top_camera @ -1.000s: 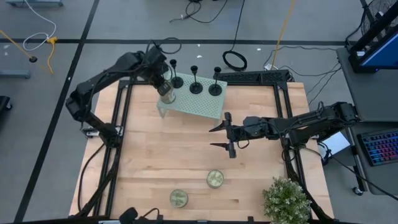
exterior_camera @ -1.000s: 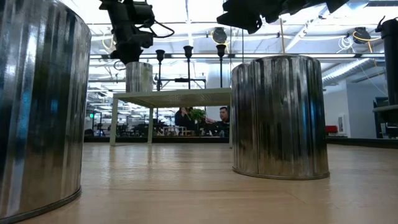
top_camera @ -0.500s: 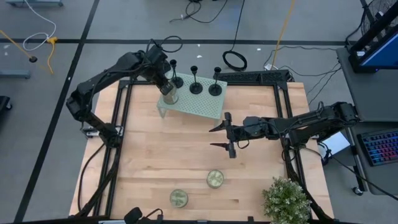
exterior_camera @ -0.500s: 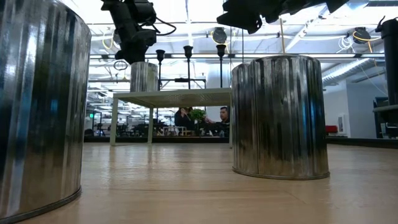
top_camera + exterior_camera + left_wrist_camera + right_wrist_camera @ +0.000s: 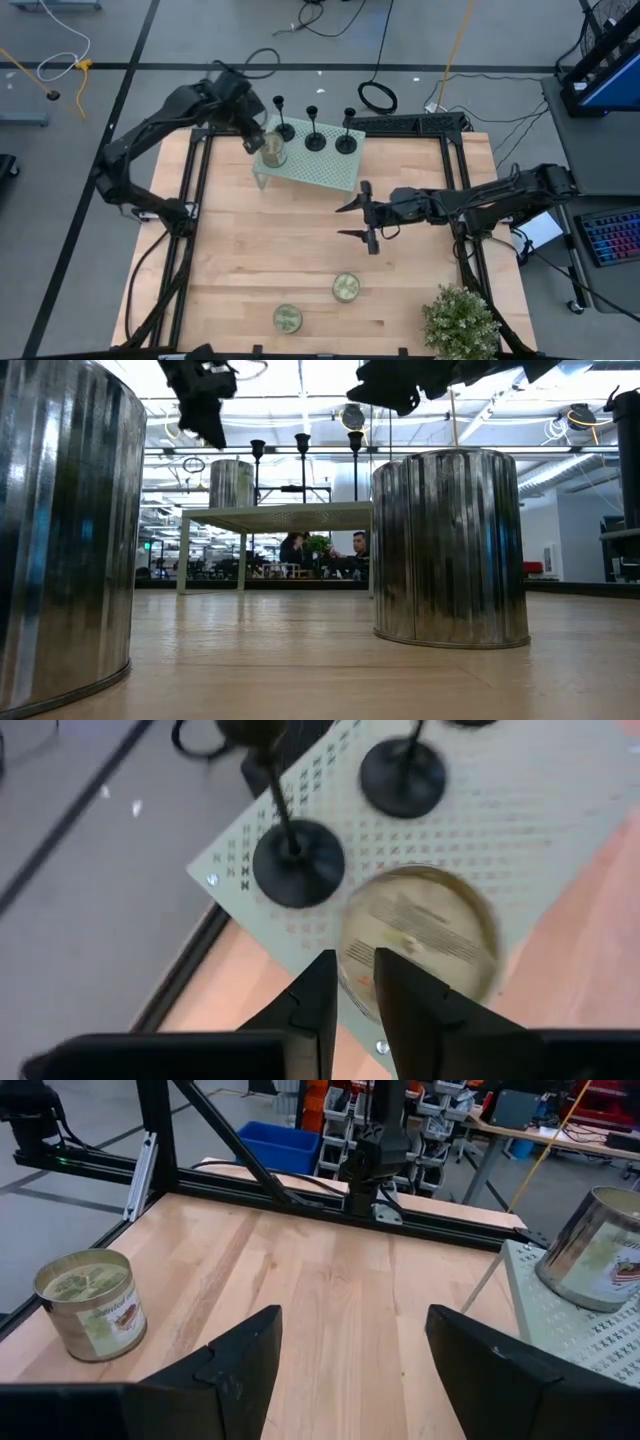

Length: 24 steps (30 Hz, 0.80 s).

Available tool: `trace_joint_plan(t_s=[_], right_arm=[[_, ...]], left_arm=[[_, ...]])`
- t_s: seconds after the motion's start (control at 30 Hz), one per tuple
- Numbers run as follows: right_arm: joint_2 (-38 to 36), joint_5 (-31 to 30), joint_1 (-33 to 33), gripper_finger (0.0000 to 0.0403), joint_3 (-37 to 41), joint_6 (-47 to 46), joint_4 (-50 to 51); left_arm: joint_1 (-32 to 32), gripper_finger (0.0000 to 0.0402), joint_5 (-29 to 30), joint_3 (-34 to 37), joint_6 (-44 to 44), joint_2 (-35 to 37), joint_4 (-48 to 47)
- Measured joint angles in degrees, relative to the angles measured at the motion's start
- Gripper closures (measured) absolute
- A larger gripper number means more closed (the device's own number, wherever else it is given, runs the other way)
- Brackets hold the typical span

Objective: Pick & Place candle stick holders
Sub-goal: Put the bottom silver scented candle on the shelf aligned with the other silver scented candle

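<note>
Three small black candle stick holders, each with a round flat base and thin upright stem, stood in a row along the far edge of a pale green perforated metal shelf (image 5: 318, 168) in the upper middle of the high view: the left holder (image 5: 281, 124), the middle holder (image 5: 314, 133) and the right holder (image 5: 347, 135), all upright and apart from one another. A shiny metal candle tin (image 5: 272, 151) sat on the same shelf just below the left holder, near the shelf's left corner. The left gripper (image 5: 252, 133) hovered beside that tin, at the shelf's left end; the left wrist view showed its two dark fingers (image 5: 316, 1000) nearly together with only a slim gap, holding nothing, above the tin's lid and the nearest holder's base. The right gripper (image 5: 357, 220) hung over bare light wooden table top (image 5: 250, 260) at mid-frame, close to the shelf's near right corner, fingers spread wide and empty. Two more candle tins stood toward the bottom of the high view, one (image 5: 347, 288) just right of centre, one (image 5: 287, 319) lower left of it. A small green potted plant (image 5: 460, 322) occupied the lower right corner.
</note>
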<state>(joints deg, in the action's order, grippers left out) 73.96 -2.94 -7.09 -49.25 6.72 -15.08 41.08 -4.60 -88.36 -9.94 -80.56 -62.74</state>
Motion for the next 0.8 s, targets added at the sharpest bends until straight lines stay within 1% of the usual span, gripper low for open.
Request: trace_joint_plan(t_s=[0.17,0.27,0.37,0.47,0.53,0.6,0.7,0.8], right_arm=[[1.23,0.04,0.0,0.0161,-0.02,-0.02,-0.04],[1.98,0.17,-0.11,0.0161,0.0,-0.27,0.69],[2.16,0.32,-0.52,0.0161,0.0,-1.61,1.47],[2.16,2.9,-1.01,0.0161,0.0,-3.05,2.05],[2.16,4.71,-1.67,0.0161,0.0,-3.65,2.11],[2.16,4.96,-2.56,0.0161,0.0,-3.92,2.03],[2.16,4.71,-3.91,0.0161,0.02,-4.11,2.14],[2.16,4.68,-5.04,0.0161,0.02,-4.13,2.58]], left_arm=[[-2.16,0.034,-0.27,-0.02,-2.21,5.92,-0.56],[-5.31,0.035,-1.67,-0.04,-1.98,9.05,-0.57],[-9.69,0.0364,-4.42,-0.04,-0.92,11.02,-2.14],[-15.69,0.038,-7.56,-0.04,0.72,12.13,-4.56],[-20.69,0.0394,-8.44,0.96,1.54,12.38,-4.61],[-25.9,0.0397,-8.68,2.85,2.61,12.42,-4.24],[-33.81,0.0388,-8.08,7.58,3.0,12.4,-1.55],[-41.39,0.0382,-5.58,14.68,3.15,12.38,5.26]])
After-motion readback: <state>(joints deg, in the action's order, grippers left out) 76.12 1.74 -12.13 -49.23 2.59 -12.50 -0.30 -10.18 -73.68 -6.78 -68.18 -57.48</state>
